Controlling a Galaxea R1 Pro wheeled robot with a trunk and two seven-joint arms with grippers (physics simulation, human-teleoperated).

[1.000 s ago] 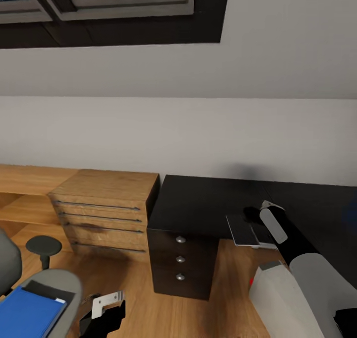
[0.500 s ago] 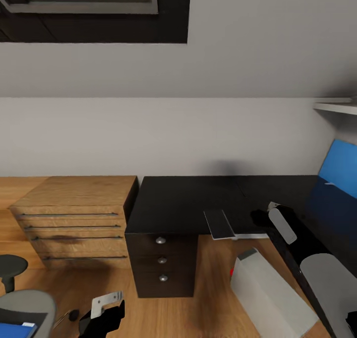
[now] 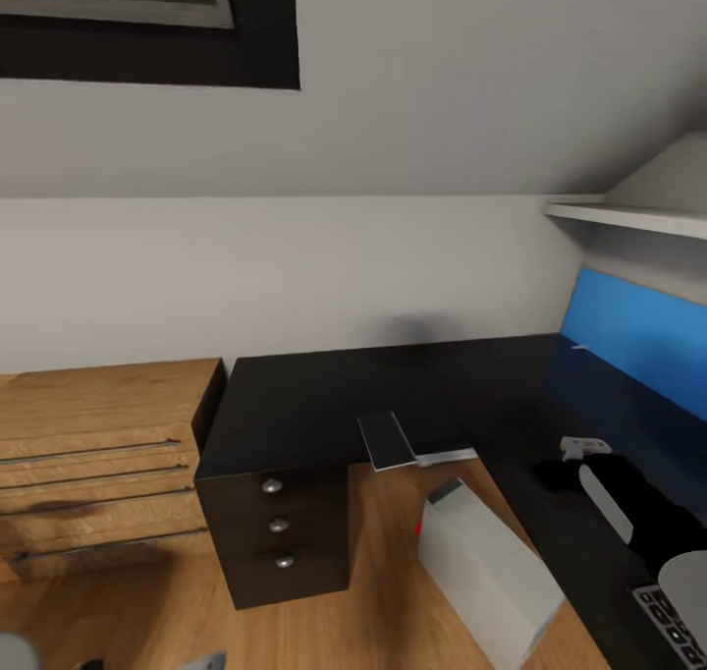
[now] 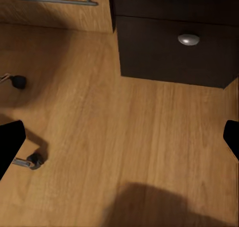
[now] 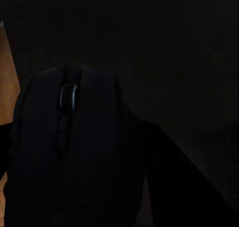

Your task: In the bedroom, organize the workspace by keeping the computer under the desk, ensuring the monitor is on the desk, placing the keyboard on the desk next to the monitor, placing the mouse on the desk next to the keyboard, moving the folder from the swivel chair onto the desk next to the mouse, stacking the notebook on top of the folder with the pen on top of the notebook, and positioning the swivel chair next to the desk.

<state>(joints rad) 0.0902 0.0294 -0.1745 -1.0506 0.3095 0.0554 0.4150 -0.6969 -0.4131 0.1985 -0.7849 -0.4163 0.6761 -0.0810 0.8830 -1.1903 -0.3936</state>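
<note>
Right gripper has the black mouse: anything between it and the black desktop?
Nothing visible. The black computer mouse fills the right gripper's grasp, directly over bare black desk; the grey computer tower sits below, on the floor.

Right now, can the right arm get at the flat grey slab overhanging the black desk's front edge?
Probably not yet. Bare black desk lies between the right gripper and the flat grey slab, so the path looks free, but the gripper seems closed on a black mouse.

Soft even light, right wrist view dark (murky)
</note>
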